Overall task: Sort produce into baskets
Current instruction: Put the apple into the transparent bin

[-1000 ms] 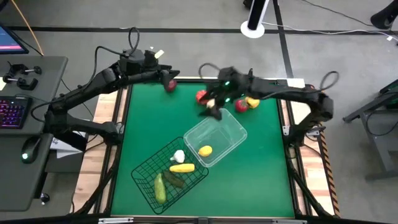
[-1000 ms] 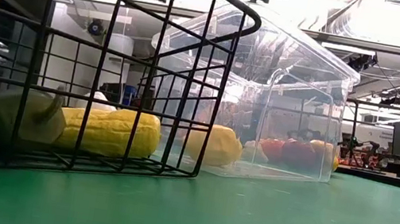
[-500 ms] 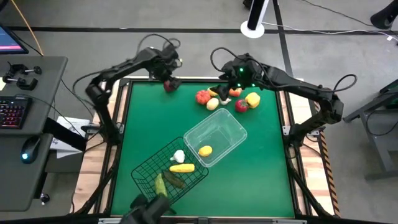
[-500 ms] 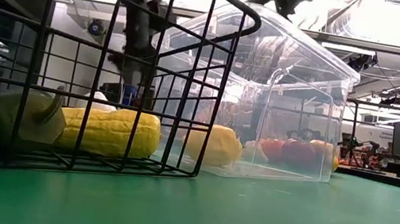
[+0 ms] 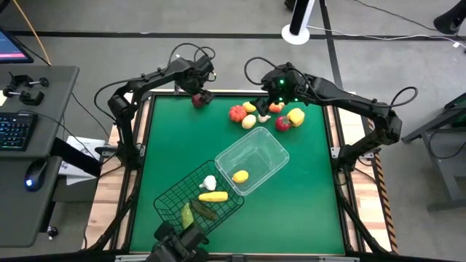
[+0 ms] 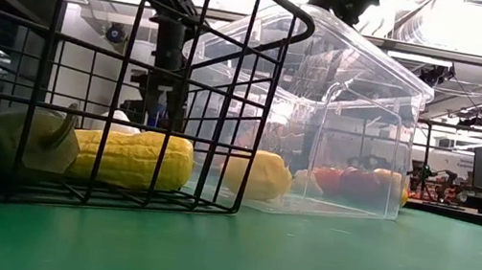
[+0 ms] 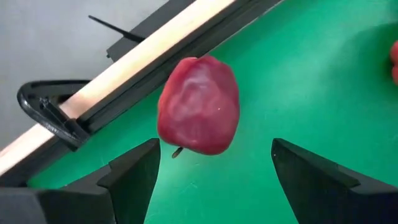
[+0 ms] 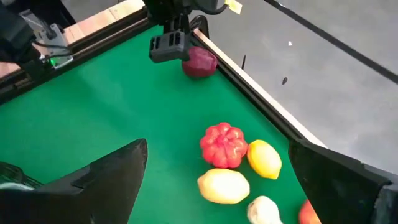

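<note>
left gripper (image 7: 211, 174) fingers apart straddling dark red fruit (image 7: 199, 106), should drop lower and centre before closing; right gripper (image 8: 217, 180) fingers wide apart above produce cluster (image 5: 266, 116), empty.

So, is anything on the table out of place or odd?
One dark red fruit lies alone at the table's far edge, apart from the produce cluster; the left gripper hovers over it with open fingers. The wire basket and clear bin sit askew to the table edges.
</note>
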Available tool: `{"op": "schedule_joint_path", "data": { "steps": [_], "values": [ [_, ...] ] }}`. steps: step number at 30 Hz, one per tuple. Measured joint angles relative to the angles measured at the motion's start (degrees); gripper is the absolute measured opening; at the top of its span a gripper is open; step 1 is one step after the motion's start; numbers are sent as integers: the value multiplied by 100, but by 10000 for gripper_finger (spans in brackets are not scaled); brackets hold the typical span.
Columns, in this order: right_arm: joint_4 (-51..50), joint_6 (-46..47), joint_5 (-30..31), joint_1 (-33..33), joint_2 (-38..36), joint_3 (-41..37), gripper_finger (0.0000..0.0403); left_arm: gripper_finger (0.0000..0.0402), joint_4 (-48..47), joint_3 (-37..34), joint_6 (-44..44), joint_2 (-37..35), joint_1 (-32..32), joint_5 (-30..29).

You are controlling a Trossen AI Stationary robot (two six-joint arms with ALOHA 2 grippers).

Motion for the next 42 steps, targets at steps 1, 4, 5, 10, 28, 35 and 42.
{"op": "schedule_joint_path", "data": {
  "steps": [1, 4, 5, 10, 28, 35, 42],
  "values": [
    [0, -32, 0, 0, 0, 0, 381, 293, -11, 0, -117, -15, -1, -9],
    [-4, -134, -10, 0, 0, 0, 381, 293, -192, 2, -280, -41, -34, -12],
    [-10, -162, -12, 0, 1, 0, 381, 293, -262, 2, -155, -41, -36, -10],
    [-178, -179, -24, 0, 2, 0, 381, 296, -477, 0, 133, -28, -36, 281],
    [-472, -113, -24, 0, 4, 0, 381, 394, 732, -1856, 270, -773, -420, 162],
    [-334, 132, -22, 0, 4, 0, 381, 393, 2818, -3240, 181, -2114, -353, -206],
    [-302, 520, -22, 0, 4, 0, 381, 393, 3130, -3351, 751, -1816, 181, 282]
  ]
}}
